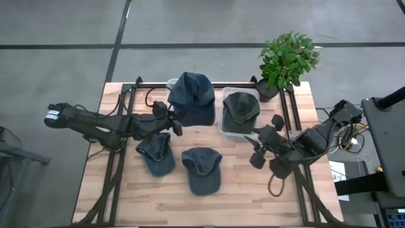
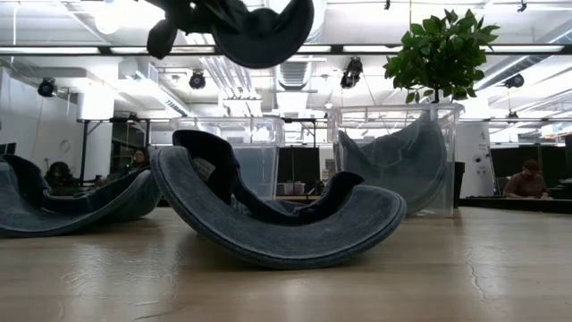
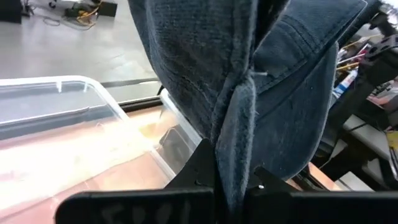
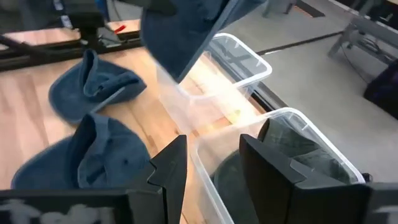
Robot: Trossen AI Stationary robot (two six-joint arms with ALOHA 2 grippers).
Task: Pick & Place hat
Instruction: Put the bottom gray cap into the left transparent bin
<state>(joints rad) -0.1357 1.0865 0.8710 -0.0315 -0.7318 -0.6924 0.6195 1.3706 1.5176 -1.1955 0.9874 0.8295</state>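
Note:
My left gripper (image 1: 169,119) is shut on a dark blue cap (image 1: 192,96), which it carries high over the empty clear bin (image 3: 68,118) at the table's far edge. In the low view this cap (image 2: 253,31) hangs at the top of the picture. Two more blue caps lie on the wood, one (image 1: 156,154) near the left arm and one (image 1: 202,170) at the table's middle. A grey-green cap (image 1: 240,107) lies in the second clear bin (image 4: 205,158). My right gripper (image 4: 214,168) is open, beside that bin's near corner. My left gripper pinches a thin edge of the cap's cloth (image 3: 235,146) between its two fingers. The fingers come level from the table's left. The cap stands out ahead of the fingers, lifted clear of the table and above the clear bin.
A potted plant (image 1: 286,60) stands at the far right corner, behind the bin with the cap. Black frame rails (image 1: 120,107) run along the table's left and right sides. Bare wood (image 1: 145,202) shows along the near edge.

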